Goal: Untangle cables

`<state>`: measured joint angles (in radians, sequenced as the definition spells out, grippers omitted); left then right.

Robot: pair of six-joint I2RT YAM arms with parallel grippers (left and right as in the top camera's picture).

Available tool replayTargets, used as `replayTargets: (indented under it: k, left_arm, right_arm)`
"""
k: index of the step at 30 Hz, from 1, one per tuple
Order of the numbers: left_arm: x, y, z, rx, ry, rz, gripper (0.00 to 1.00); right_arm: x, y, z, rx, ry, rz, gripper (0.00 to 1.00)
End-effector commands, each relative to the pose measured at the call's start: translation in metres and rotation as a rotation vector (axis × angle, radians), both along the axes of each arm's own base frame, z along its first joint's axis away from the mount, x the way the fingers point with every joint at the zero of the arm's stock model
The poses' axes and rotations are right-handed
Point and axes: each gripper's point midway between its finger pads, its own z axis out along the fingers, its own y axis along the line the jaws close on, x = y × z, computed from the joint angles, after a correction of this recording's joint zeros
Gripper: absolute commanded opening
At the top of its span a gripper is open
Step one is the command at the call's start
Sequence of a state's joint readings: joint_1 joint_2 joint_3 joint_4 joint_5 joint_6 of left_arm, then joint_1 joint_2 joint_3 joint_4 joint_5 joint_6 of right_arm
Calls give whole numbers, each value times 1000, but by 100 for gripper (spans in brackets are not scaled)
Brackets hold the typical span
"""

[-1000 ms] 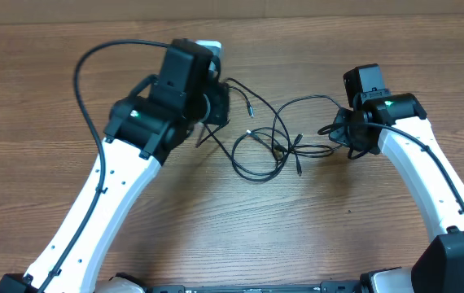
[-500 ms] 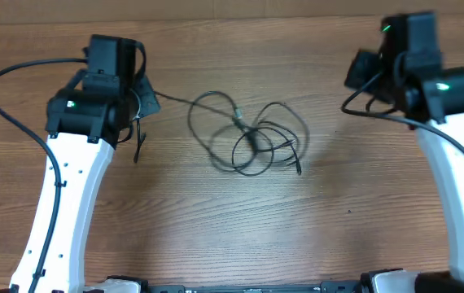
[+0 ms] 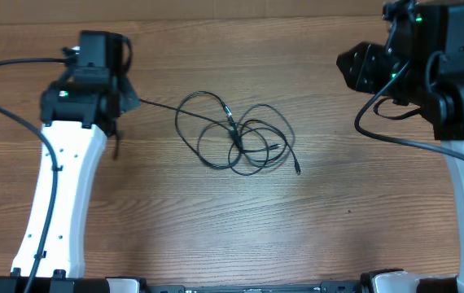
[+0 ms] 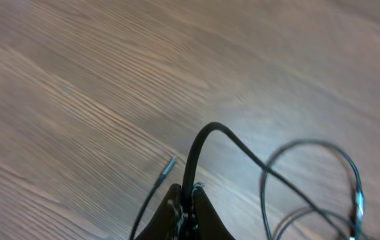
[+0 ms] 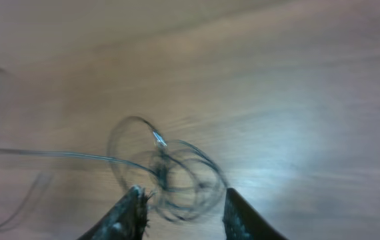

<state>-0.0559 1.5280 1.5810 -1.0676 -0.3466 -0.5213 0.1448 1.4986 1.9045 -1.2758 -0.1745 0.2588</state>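
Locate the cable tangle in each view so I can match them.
Overhead: cable tangle mid-frame.
Left wrist: lower right, partly cut off by the edge.
Right wrist: blurred, bottom centre.
Shared landmark: the straight strand running from the tangle to the left gripper.

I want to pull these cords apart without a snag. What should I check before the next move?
1. Left jaws shut on one strand: ok.
2. Right jaws open, empty: ok.
3. Right jaws close to the cables: not ok, well away.
4. Loops separated: not ok, crossing in one clump.
5. Free plug end in sight: ok.
6. Where the held strand runs inside the clump: cannot tell.
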Motion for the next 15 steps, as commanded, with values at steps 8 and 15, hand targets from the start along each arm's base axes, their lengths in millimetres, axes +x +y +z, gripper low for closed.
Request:
replayTargets:
  k: [8,15]
  left_arm:
    - [19,-6,29,-172,-113,-81,55]
    - [17,-100,19,-348,-51,-509,78]
  right_arm:
    - [-2,-31,-20,-144,65,-115,56]
    - [-4,-32,-21,-145,74,-115,62]
